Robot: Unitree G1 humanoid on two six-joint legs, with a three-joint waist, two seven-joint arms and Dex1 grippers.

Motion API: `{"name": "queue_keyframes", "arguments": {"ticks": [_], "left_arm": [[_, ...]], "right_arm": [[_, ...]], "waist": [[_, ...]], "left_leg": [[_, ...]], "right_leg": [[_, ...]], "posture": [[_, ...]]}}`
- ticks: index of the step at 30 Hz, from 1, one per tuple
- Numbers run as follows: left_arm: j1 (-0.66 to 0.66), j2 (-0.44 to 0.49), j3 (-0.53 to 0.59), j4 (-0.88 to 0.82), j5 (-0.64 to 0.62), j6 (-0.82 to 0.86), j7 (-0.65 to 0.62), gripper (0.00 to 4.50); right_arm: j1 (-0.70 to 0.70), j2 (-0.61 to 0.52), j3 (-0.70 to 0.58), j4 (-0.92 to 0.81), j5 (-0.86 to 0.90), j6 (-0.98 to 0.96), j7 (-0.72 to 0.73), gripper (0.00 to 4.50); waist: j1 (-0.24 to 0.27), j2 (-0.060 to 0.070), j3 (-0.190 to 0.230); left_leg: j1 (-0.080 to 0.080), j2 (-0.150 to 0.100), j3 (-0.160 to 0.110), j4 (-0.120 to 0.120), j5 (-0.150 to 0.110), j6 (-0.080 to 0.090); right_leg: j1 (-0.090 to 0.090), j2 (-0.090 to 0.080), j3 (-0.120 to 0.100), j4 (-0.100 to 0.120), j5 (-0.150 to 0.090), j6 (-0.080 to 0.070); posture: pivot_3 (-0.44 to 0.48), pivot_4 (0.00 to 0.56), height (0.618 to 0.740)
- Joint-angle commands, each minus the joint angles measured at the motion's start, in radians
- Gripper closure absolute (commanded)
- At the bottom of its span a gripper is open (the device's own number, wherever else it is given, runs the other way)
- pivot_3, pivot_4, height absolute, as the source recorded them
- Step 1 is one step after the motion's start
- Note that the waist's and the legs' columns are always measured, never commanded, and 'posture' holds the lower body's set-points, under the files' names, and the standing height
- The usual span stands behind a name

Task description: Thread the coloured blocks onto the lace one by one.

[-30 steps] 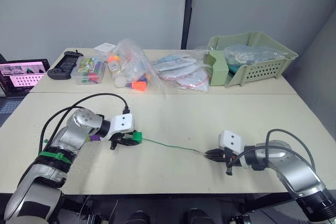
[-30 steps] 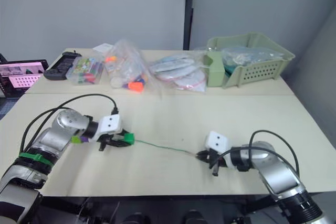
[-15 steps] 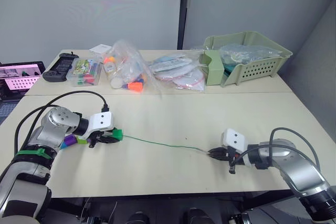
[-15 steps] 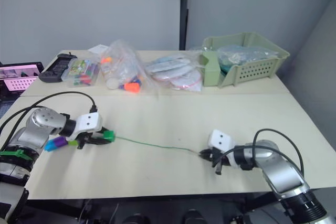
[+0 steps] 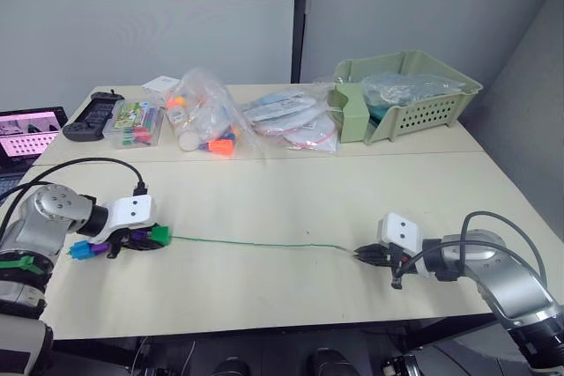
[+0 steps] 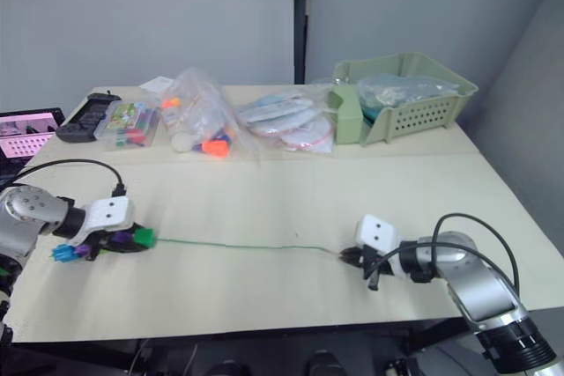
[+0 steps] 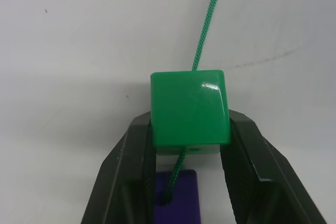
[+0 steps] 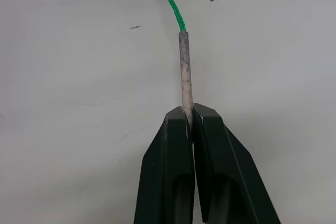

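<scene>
Left wrist view: the left gripper (image 7: 189,129) is clamping its fingers (image 7: 131,166) on a dark green block (image 7: 190,107) threaded on the lace (image 5: 256,243), with a purple block (image 7: 176,203) just behind it. The lace is lying stretched across the cream counter (image 5: 291,191). The right gripper (image 8: 188,119) is pinching the lace's stiff tip (image 8: 185,72), fingers together.

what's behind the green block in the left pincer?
A purple block threaded on the lace, directly behind the green block in the left pincer. A blue block shows further back.
</scene>
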Motion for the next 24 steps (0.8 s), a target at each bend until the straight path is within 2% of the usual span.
{"name": "queue_keyframes", "arguments": {"ticks": [1,3,10,13,16,20,24], "left_arm": [[0.062,0.010,-0.009,-0.014,0.019,0.055,-0.040,3.31],[0.073,0.002,0.014,-0.059,-0.004,0.078,-0.043,2.28],[0.036,0.009,0.027,-0.096,0.035,0.103,-0.038,0.02],[-0.017,0.028,0.017,-0.101,0.059,0.105,-0.063,0.02],[-0.093,0.073,-0.011,-0.187,0.064,0.167,-0.163,0.02],[-0.149,0.152,-0.122,-0.312,0.051,0.251,-0.186,0.02],[-0.231,0.175,-0.220,-0.427,0.028,0.418,-0.186,0.02]], "right_arm": [[-0.016,-0.007,-0.018,-0.010,0.007,-0.020,0.016,4.50],[-0.022,0.002,-0.012,-0.030,0.022,-0.002,0.024,4.50],[-0.032,0.013,0.006,-0.073,0.020,0.038,0.025,4.50],[-0.034,0.019,0.008,-0.099,0.022,0.060,0.019,4.50],[-0.028,0.029,0.016,-0.132,0.026,0.084,0.014,4.50],[-0.052,0.046,0.040,-0.120,0.016,0.094,0.016,4.50],[-0.080,0.068,0.065,-0.107,0.006,0.098,0.011,4.50]], "waist": [[0.002,0.000,0.000],[0.003,0.000,0.000],[0.015,0.000,0.000],[0.021,0.000,0.000],[0.027,-0.003,0.002],[0.029,-0.005,0.001],[0.032,-0.005,0.002]], "left_leg": [[0.000,0.000,0.000,0.000,0.000,0.000],[0.000,0.000,0.001,0.000,0.000,0.000],[-0.001,-0.002,0.002,0.000,0.000,0.000],[-0.003,-0.002,0.002,0.001,0.000,0.000],[-0.008,-0.002,0.001,0.002,0.000,0.000],[-0.019,-0.003,0.000,0.004,0.000,0.000],[-0.022,-0.004,-0.002,0.005,0.000,0.000]], "right_leg": [[0.000,0.000,0.000,0.000,0.000,0.000],[0.000,0.000,0.000,0.000,0.000,0.000],[0.000,-0.002,0.001,-0.001,0.000,0.000],[-0.001,-0.002,0.001,-0.001,0.000,0.000],[-0.005,-0.001,0.000,-0.001,0.000,0.000],[-0.015,-0.002,0.000,0.001,0.000,0.000],[-0.017,-0.002,-0.001,0.000,0.000,0.000]], "posture": [[0.000,0.150,0.740],[0.000,0.150,0.740],[0.000,0.150,0.740],[0.000,0.150,0.740],[0.000,0.150,0.740],[0.000,0.150,0.740],[0.000,0.150,0.740]]}}
